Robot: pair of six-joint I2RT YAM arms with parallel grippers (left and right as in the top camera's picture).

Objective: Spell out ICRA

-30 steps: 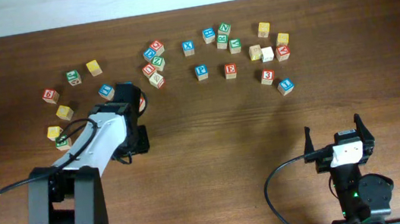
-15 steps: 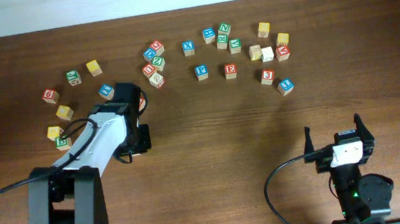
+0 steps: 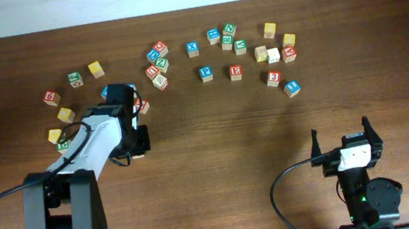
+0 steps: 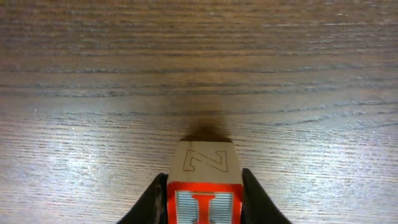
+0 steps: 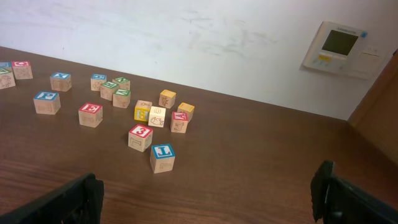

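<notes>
A wooden cube with a red-printed "I" [image 4: 204,202] sits on the table between the black fingers of my left gripper [image 4: 204,198], and both fingers press its sides. From overhead, that gripper [image 3: 138,104] is at the left-centre of the table with the I cube [image 3: 143,106] at its tip. A red-printed cube that looks like an "A" [image 5: 180,121] and a yellow-faced cube [image 5: 142,112] lie in the cluster at the far right. Green-printed cubes [image 3: 240,46] lie there too, their letters too small to read. My right gripper [image 3: 341,135] stands open near the front edge, holding nothing.
Several more letter cubes are scattered along the far side, including a red "E" [image 5: 91,114], a red "3" [image 5: 140,137] and a blue "L" [image 5: 163,157]. Yellow and red cubes [image 3: 65,114] lie left of my left arm. A white wall rises behind the table.
My left gripper has shifted a little to the left and its fingers have come together on the I cube. The right arm has not moved.
</notes>
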